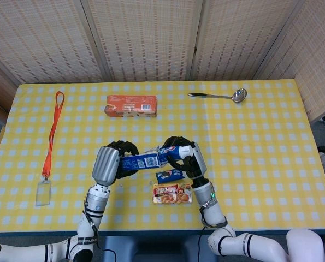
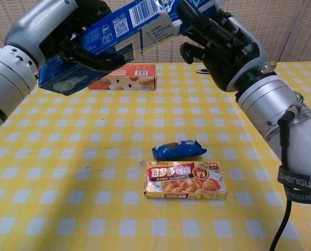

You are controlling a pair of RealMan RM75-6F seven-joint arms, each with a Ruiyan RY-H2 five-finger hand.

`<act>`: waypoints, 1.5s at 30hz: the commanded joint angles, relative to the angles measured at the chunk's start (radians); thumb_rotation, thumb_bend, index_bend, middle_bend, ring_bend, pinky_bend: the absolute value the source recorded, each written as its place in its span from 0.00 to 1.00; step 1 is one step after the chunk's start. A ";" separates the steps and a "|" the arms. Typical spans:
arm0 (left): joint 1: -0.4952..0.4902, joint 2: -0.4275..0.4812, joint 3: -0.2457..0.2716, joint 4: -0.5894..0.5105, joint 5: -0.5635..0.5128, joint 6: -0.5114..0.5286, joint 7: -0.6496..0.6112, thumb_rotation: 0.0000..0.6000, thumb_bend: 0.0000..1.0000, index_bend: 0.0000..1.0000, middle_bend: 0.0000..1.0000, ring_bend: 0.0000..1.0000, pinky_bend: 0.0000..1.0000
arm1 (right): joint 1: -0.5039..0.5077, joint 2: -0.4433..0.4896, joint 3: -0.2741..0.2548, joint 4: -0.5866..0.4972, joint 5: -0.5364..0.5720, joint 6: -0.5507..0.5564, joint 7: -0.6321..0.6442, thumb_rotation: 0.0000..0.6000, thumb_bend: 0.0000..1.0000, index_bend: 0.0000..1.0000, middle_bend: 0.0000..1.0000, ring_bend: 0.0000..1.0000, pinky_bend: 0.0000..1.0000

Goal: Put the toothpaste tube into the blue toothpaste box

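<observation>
- From the head view we look steeply down from high up, seeing the whole worktop out to the screens behind.
- From the chest view we sit low and close, facing forward across the worktop.
- Both views share both hands, the snack box and the orange box.

The black strap on the right forearm reads "HENGU".

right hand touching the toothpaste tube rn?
Touching. Chest view: the right hand has its fingers wrapped around the toothpaste tube where it enters the blue toothpaste box, which the left hand grips.
</observation>
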 commanded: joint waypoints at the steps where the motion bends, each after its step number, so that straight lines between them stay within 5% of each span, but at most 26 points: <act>1: 0.001 0.004 -0.008 0.000 -0.005 0.003 -0.018 1.00 0.34 0.61 0.64 0.54 0.58 | 0.016 0.011 -0.012 0.019 -0.018 0.006 0.046 1.00 0.47 0.15 0.29 0.39 0.64; 7: 0.006 0.017 -0.039 -0.025 -0.040 -0.002 -0.083 1.00 0.34 0.61 0.63 0.53 0.58 | 0.038 0.022 -0.031 0.056 -0.050 0.026 0.100 1.00 0.47 0.01 0.18 0.30 0.60; 14: 0.016 0.040 -0.061 -0.091 -0.106 -0.028 -0.150 1.00 0.34 0.61 0.63 0.54 0.58 | 0.056 0.025 -0.029 0.073 -0.056 0.064 0.172 1.00 0.47 0.00 0.02 0.15 0.48; 32: 0.044 0.050 -0.102 -0.084 -0.058 0.044 -0.363 1.00 0.34 0.61 0.64 0.53 0.58 | 0.023 0.193 -0.082 0.030 -0.108 0.142 0.081 1.00 0.47 0.00 0.00 0.06 0.31; 37: 0.061 0.082 -0.084 -0.100 -0.067 0.019 -0.430 1.00 0.34 0.61 0.64 0.53 0.58 | 0.027 0.281 -0.106 0.054 -0.170 0.156 -0.155 1.00 0.47 0.00 0.23 0.23 0.34; 41: 0.065 0.077 -0.073 -0.057 -0.026 0.051 -0.425 1.00 0.34 0.61 0.64 0.53 0.58 | 0.039 0.366 -0.114 0.060 -0.201 0.125 -0.446 1.00 0.47 0.00 0.70 0.69 0.76; 45: 0.054 0.053 -0.057 -0.028 -0.018 0.046 -0.407 1.00 0.34 0.61 0.63 0.53 0.58 | 0.048 0.426 -0.118 0.009 -0.216 0.109 -0.607 1.00 0.51 0.00 0.88 0.83 0.92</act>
